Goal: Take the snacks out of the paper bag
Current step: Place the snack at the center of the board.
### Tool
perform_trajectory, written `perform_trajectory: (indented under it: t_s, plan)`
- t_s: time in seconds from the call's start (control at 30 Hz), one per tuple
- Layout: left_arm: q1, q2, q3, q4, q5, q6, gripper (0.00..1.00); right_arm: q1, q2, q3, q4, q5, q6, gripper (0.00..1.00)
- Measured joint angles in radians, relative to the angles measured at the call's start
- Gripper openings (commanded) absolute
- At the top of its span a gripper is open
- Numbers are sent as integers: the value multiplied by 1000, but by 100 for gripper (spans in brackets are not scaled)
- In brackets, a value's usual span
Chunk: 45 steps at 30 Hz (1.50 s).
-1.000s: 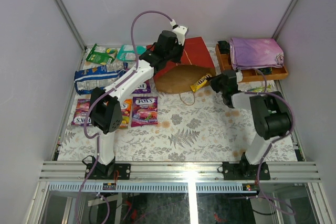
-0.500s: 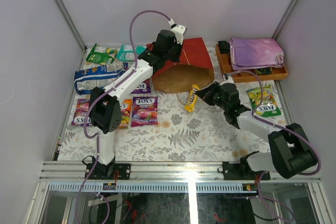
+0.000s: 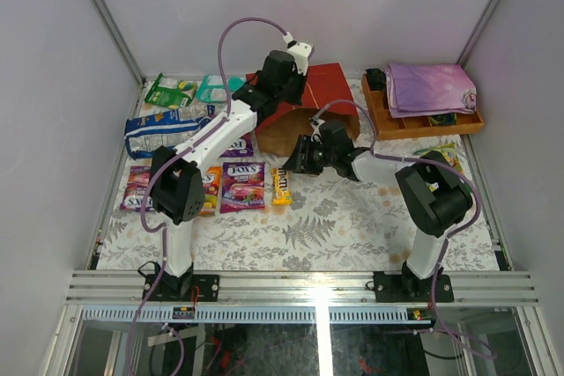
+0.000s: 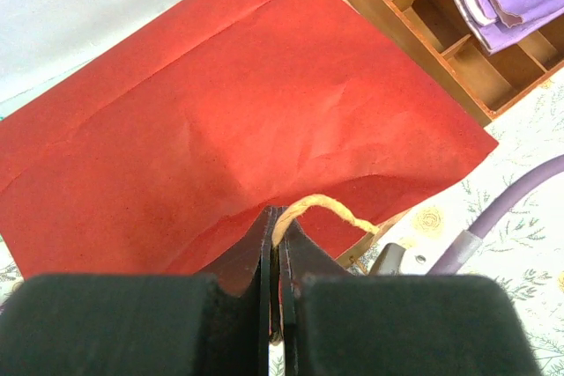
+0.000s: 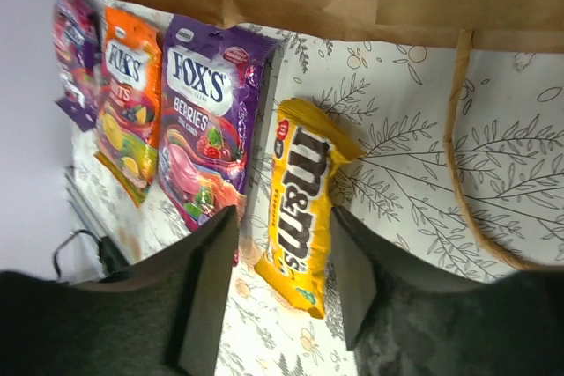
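Note:
The red paper bag (image 3: 328, 90) lies at the back of the table, its brown mouth (image 3: 295, 132) facing forward. My left gripper (image 4: 278, 217) is shut on the bag's string handle (image 4: 330, 207) at the upper edge of the mouth. My right gripper (image 5: 282, 217) stands open over a yellow M&M's packet (image 5: 300, 204), which lies flat on the table (image 3: 281, 186) with gaps to both fingers. Left of it lie the other snacks: purple Fox's (image 3: 242, 185), orange Fox's (image 3: 211, 187), a blue-white bag (image 3: 159, 129), a green bag (image 3: 169, 92) and a teal bag (image 3: 214, 87).
A wooden tray (image 3: 379, 107) with a folded purple cloth (image 3: 429, 87) stands at the back right. A yellow-green Fox's bag (image 3: 449, 154) lies in front of it. The bag's lower string handle (image 5: 454, 129) loops on the cloth beside the yellow packet.
My right arm swung left from the bag's mouth with the yellow packet, brought it down beside the purple Fox's bag, and opened. The left arm has not moved.

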Motion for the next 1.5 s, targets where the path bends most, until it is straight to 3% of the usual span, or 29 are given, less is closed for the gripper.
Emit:
perform_trajectory:
  t_s: [0.17, 0.2, 0.23, 0.27, 0.3, 0.33, 0.53, 0.83, 0.97, 1.2, 1.5]
  plan:
    - [2, 0, -2, 0, -1, 0, 0, 10, -13, 74, -127, 70, -108, 57]
    - [3, 0, -3, 0, -1, 0, 0, 13, -23, 78, -140, 93, -126, 50]
    - [5, 0, -3, 0, -1, 0, 0, 16, -35, 78, -149, 118, -140, 37]
    - [5, 0, -4, 0, -1, 0, 0, 18, -48, 76, -153, 137, -153, 16]
    - [6, 0, -5, 0, -1, 0, 0, 21, -60, 73, -148, 154, -163, 3]
    - [6, 0, -6, 0, -1, 0, 0, 23, -71, 64, -127, 159, -162, 0]
    - [8, 0, -13, 2, -1, 0, 0, 24, -28, 26, 98, 58, -90, 0]
    - [21, 0, -55, 3, 0, 0, 0, 23, 323, 24, 579, -141, 213, 0]
    - [33, -1, -72, 3, 0, 0, 0, 23, 394, 24, 640, -163, 269, 0]
    - [46, -17, -94, 5, 5, 0, 0, 22, 384, 20, 644, -162, 262, 0]
    - [47, -39, -94, 8, 10, 0, 0, 24, 137, -23, 573, -162, 212, 0]
